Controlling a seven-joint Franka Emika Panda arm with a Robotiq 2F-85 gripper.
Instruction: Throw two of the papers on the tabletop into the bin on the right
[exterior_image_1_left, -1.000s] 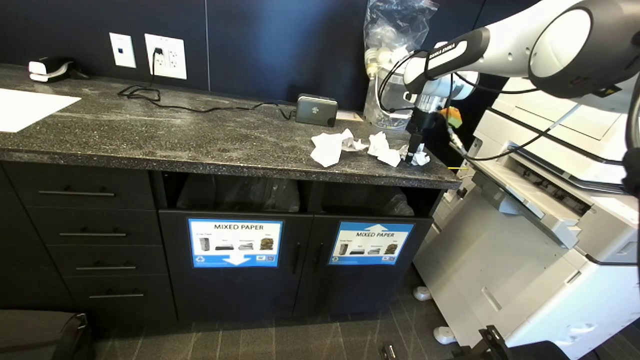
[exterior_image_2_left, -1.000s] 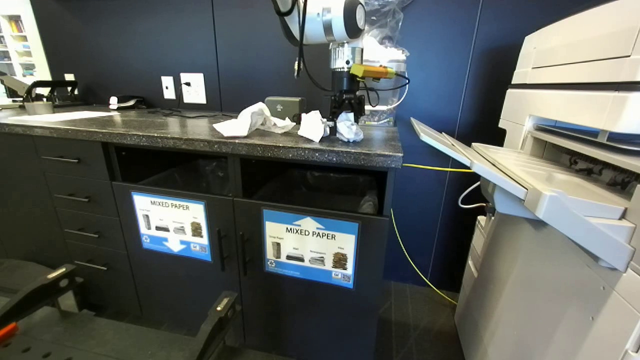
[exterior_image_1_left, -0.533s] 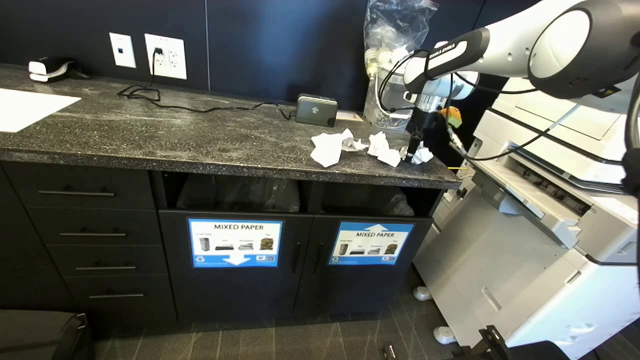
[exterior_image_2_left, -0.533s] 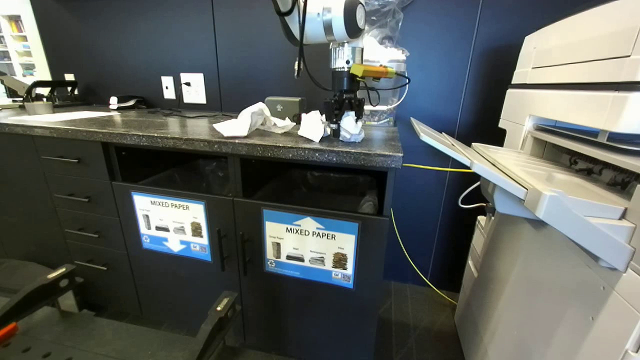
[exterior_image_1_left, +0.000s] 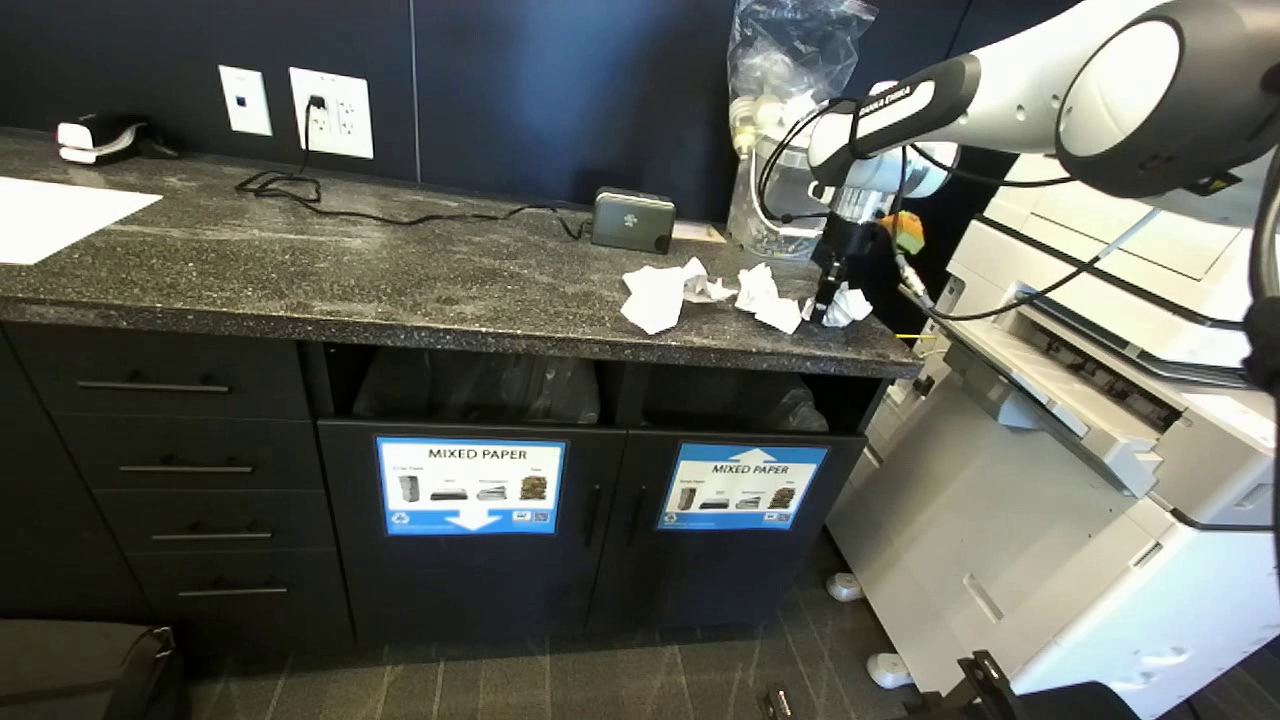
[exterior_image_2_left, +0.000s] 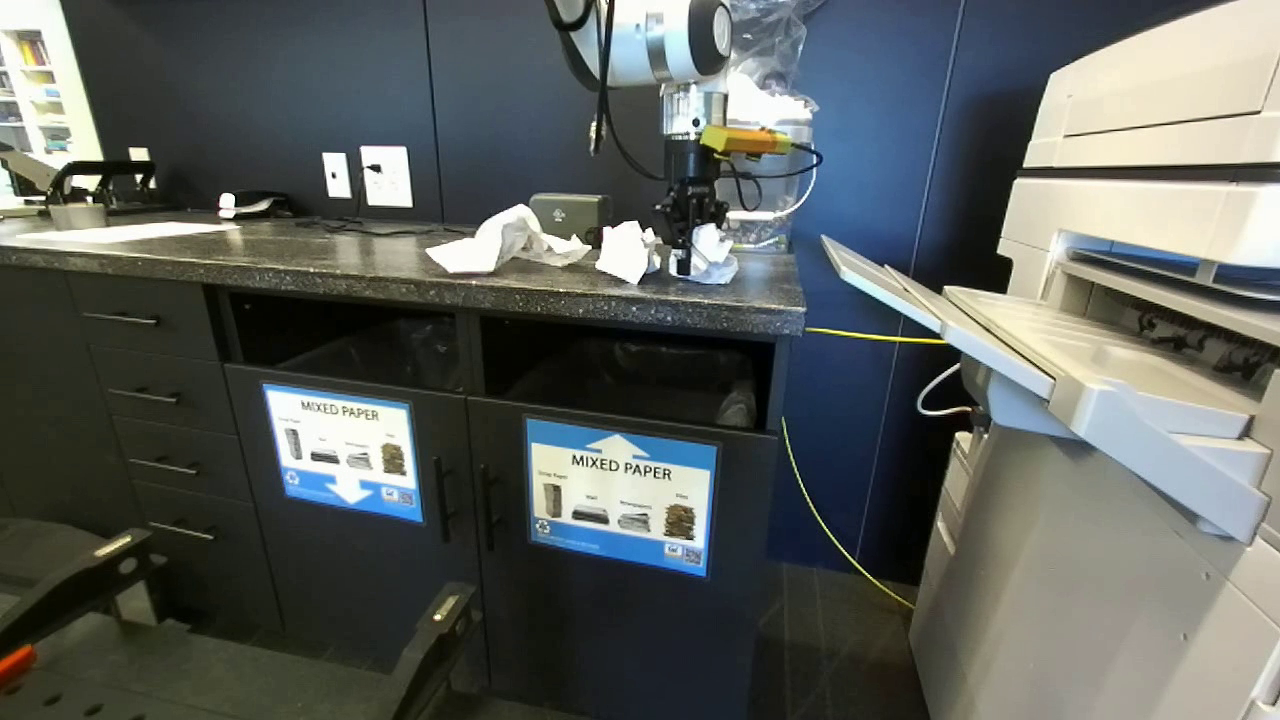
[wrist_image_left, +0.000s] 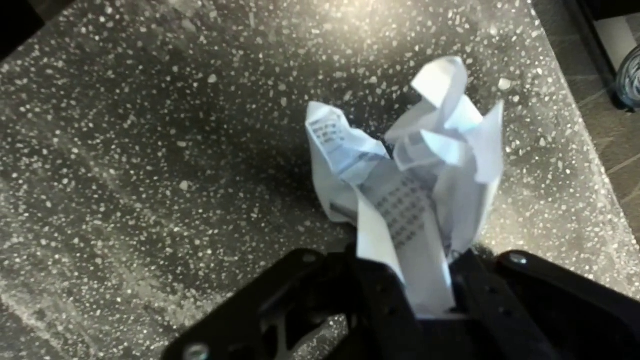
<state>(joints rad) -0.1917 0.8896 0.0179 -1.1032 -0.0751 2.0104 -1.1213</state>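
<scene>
Dark navy wall panels (exterior_image_2_left: 520, 110) back the room, and a speckled dark bench (exterior_image_1_left: 400, 265) runs along them above black drawers (exterior_image_1_left: 190, 445). Near its right end, in both exterior views, my robot arm (exterior_image_1_left: 1020, 90) reaches down with the claw (wrist_image_left: 412, 262) pointing at the surface. Its fingers (wrist_image_left: 382, 295) stand narrow, pinching a crumpled printed paper (wrist_image_left: 415, 200): in the wrist view one flap runs down between them while the rest flares out ahead, its rows of text too blurred for me to read. That paper touches the bench.

Just left of the claw sits a second crumpled paper (exterior_image_2_left: 627, 252); farther left lies a wider crumpled bundle (exterior_image_2_left: 500, 242), and whether it is one sheet or two I cannot tell. Under the bench sits the right-hand bin (exterior_image_2_left: 690, 372), lined in dark plastic; the blue-and-white sign (exterior_image_2_left: 620, 495) below it reads "MIXED PAPER", its arrow pointing up.

Behind the papers I see a small grey box (exterior_image_1_left: 633, 220), and near it a clear plastic bag (exterior_image_1_left: 800, 40) rises in front of those panels; far to the left lies a flat white sheet (exterior_image_1_left: 55, 215). Past the right end of the bench stands a large off-white office copier (exterior_image_1_left: 1010, 480).
</scene>
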